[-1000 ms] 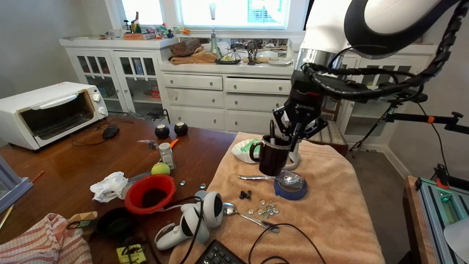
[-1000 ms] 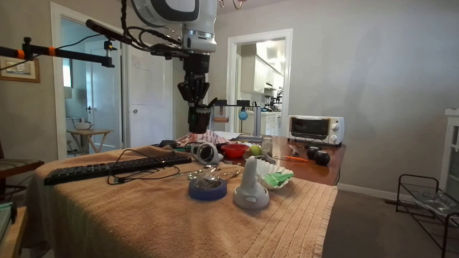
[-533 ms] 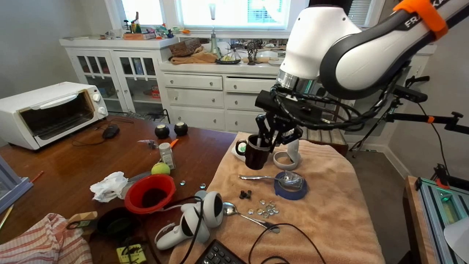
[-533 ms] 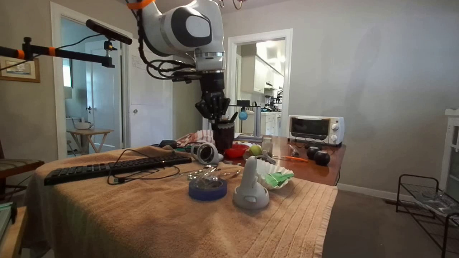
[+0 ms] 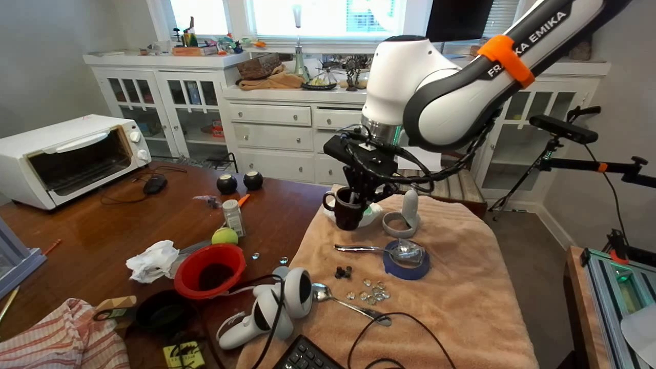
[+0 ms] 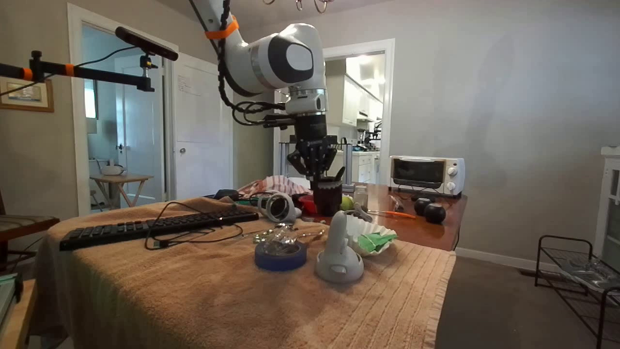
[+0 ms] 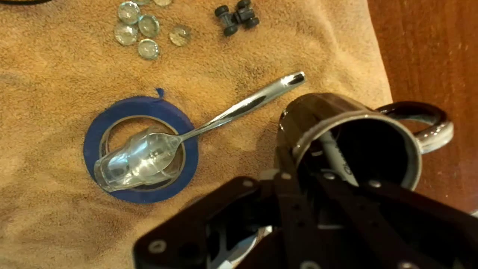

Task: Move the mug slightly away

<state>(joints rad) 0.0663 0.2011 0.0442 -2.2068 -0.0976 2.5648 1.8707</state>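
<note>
Keyboard (image 5: pixel 307 355) lies close to us in an exterior view, on a peach towel (image 5: pixel 461 287) spread over part of the tabletop (image 5: pixel 287 215). Past it we see glass pebbles (image 5: pixel 363 295), then a blue tape roll (image 5: pixel 410 274) with a spoon (image 5: pixel 359 248) resting across it. Farther back the pincer (image 7: pixel 300 166) is clamped on the wall of the dark mug (image 5: pixel 347 216), and the wrist view shows us one finger inside, one outside, with a pale pen (image 7: pixel 338 158) leaning in the mug. We cannot tell whether the mug's base touches the towel. Behind it lies fluted white paper (image 5: pixel 368 219), and farthest off, white drawers (image 5: pixel 271 136) beneath a window (image 5: pixel 323 20).
</note>
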